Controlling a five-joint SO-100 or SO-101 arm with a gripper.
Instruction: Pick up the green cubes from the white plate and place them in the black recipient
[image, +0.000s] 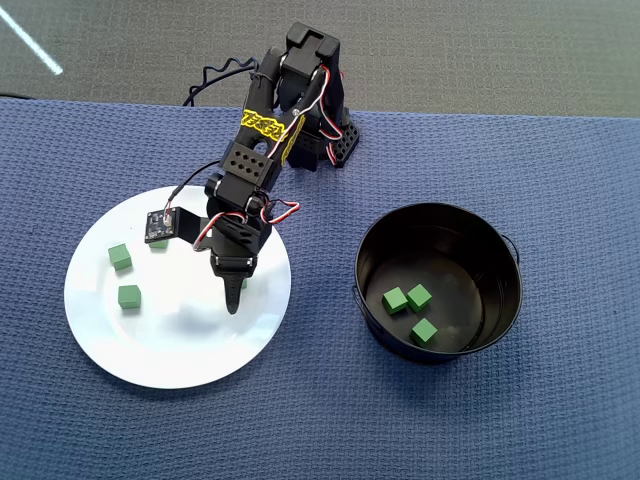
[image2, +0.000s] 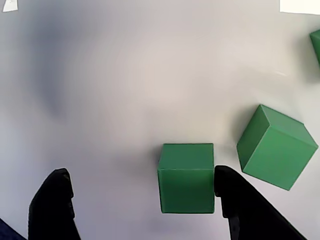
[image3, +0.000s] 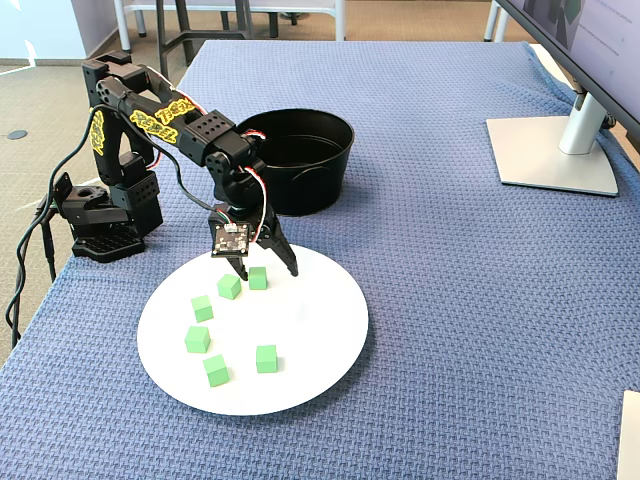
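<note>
Green cube (image2: 186, 177) right up at the wrist lens, gripper (image2: 145, 200) straddling it!
Jaws spread wide, one finger touching the cube's right face, nothing clamped. Six cubes sit on the white plate (image3: 310, 370); three lie inside the black recipient (image: 500, 260).

Tabletop (image3: 450, 300) has a blue waffle-weave cloth; white plate (image3: 320, 350) near, black pot (image3: 310, 175) behind, monitor stand (image3: 555, 155) far right, arm base (image3: 105, 225) left.
</note>
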